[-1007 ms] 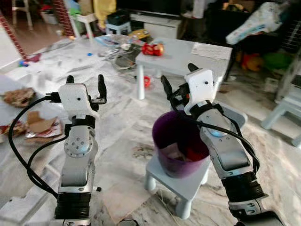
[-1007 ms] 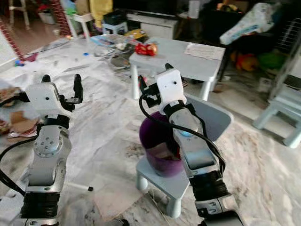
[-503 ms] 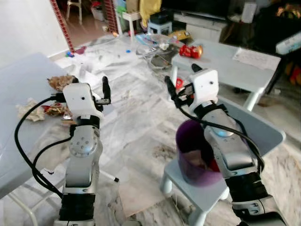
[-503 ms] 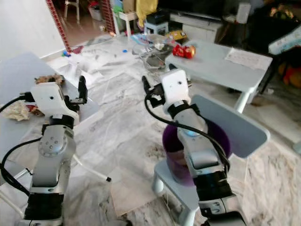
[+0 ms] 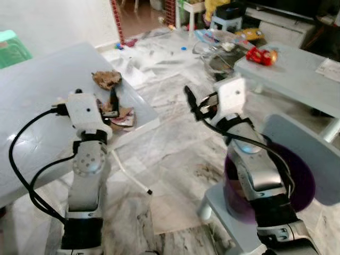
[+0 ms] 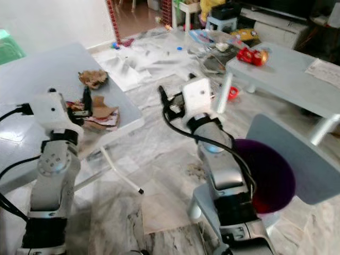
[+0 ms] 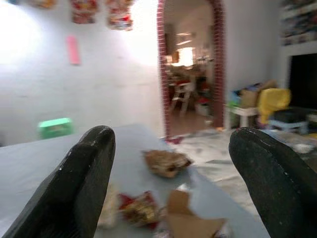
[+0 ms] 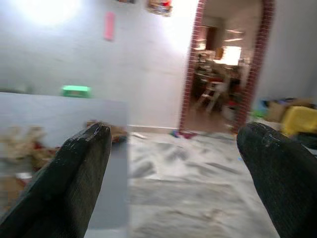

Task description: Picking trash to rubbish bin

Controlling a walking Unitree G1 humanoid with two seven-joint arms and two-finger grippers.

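a: left gripper [image 5: 95, 100] raised over the near edge of the grey worktop [image 5: 37, 90], fingers [image 7: 84, 183] spread wide, empty.
b: and the trash?
a: lying on that worktop just past the fingers. crumpled brown wad [image 5: 107, 79] farther back, torn cardboard piece [image 5: 126, 112] beside red and gold wrappers [image 7: 140, 209] near the corner. pale crumpled scrap [image 7: 110, 213] next to those, blurred.
b: right side?
a: right gripper [image 5: 200, 100] held up over the marble floor [image 5: 170, 149], apart from the worktop, fingers [image 8: 74, 178] also wide, nothing between them.
b: bin?
a: purple bin [image 6: 265, 175] sitting on a small grey chair [image 6: 297, 159], right beside the right forearm, something red inside at the bottom.
b: anything else around?
a: low grey table [image 5: 297, 69] farther back with a red packet [image 5: 260, 54] on it, litter strewn across the floor behind, brick-edged doorway [image 7: 188, 64] beyond.
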